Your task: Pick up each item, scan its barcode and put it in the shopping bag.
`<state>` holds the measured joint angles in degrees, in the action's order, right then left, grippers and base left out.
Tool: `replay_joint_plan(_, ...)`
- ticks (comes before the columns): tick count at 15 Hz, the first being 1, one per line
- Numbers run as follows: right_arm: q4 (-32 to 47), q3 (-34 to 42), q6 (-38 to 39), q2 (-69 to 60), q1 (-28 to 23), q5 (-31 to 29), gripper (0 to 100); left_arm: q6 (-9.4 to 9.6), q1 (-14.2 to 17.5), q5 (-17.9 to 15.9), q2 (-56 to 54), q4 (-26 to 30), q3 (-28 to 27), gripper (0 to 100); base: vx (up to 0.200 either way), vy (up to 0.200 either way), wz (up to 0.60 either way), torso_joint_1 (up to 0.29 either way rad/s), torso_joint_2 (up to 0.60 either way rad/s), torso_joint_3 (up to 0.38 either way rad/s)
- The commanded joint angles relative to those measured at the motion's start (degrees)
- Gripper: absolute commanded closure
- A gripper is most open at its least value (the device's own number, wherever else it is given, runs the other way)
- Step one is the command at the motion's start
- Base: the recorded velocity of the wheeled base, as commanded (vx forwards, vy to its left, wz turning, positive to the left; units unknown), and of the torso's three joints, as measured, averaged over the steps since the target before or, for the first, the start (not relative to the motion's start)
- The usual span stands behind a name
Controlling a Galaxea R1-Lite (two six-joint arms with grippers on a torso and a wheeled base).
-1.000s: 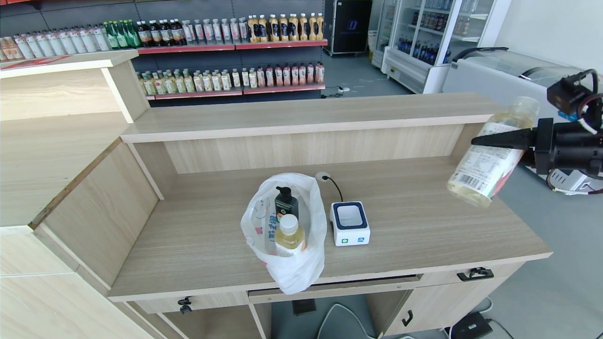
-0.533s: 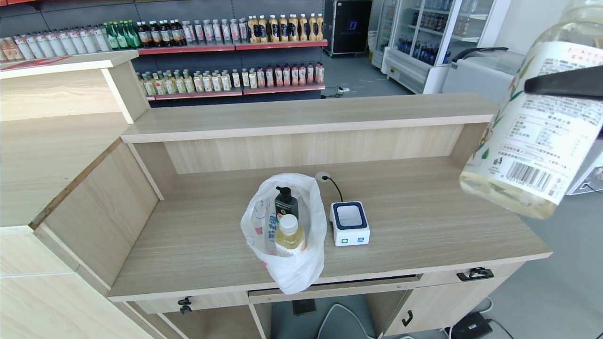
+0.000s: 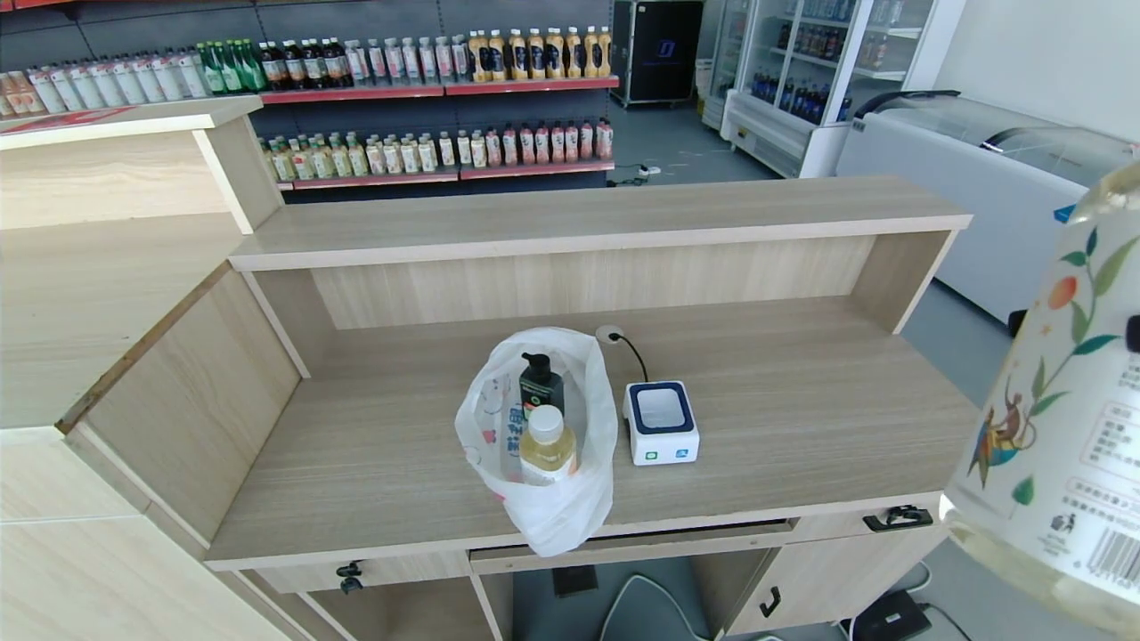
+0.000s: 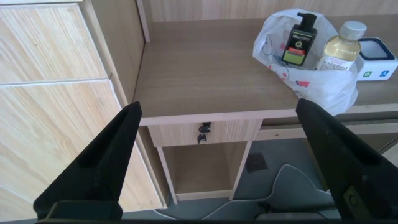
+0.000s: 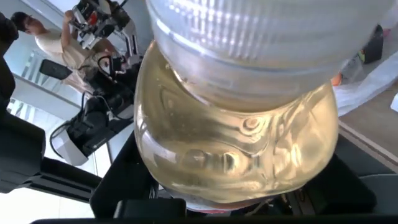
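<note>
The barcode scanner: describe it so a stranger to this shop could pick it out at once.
On the wooden counter stands a white shopping bag. The scanner sits just beside it, on the robot's right. Unlike the bottles in the bag, it is a low white box with a dark blue frame and a black cable.

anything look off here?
Only the bottle: it's in the air past the right end of the counter, tilted and close to the head camera, well away from the scanner. The bag stands open; nothing spilled.
</note>
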<state>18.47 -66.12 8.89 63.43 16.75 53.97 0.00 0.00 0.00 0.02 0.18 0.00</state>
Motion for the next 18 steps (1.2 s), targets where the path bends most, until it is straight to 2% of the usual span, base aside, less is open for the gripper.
replay_joint_plan(1, 0.52, 0.03, -0.01, -1.20, 1.88, 0.08, 100, 0.00, 0.00, 0.00, -0.02, -0.01, 0.00, 0, 0.000, 0.000, 0.00, 0.000, 0.00, 0.000)
replay_joint_plan(7, 0.78, -1.11, 0.25, 0.47, 3.11, 0.26, 100, 0.00, 0.00, 0.00, -0.02, -0.01, 0.00, 0, 0.000, 0.000, 0.00, 0.000, 0.00, 0.000)
replay_joint_plan(12, 0.87, -9.20, 4.38, 7.15, 3.11, 0.17, 100, 0.00, 0.00, 0.00, -0.02, -0.01, 0.00, 0, 0.000, 0.000, 0.00, 0.000, 0.00, 0.000)
replay_joint_plan(18, 4.82, -8.59, 4.30, 7.24, 3.20, 0.08, 100, 0.00, 0.00, 0.00, -0.02, -0.01, 0.00, 0, 0.000, 0.000, 0.00, 0.000, 0.00, 0.000)
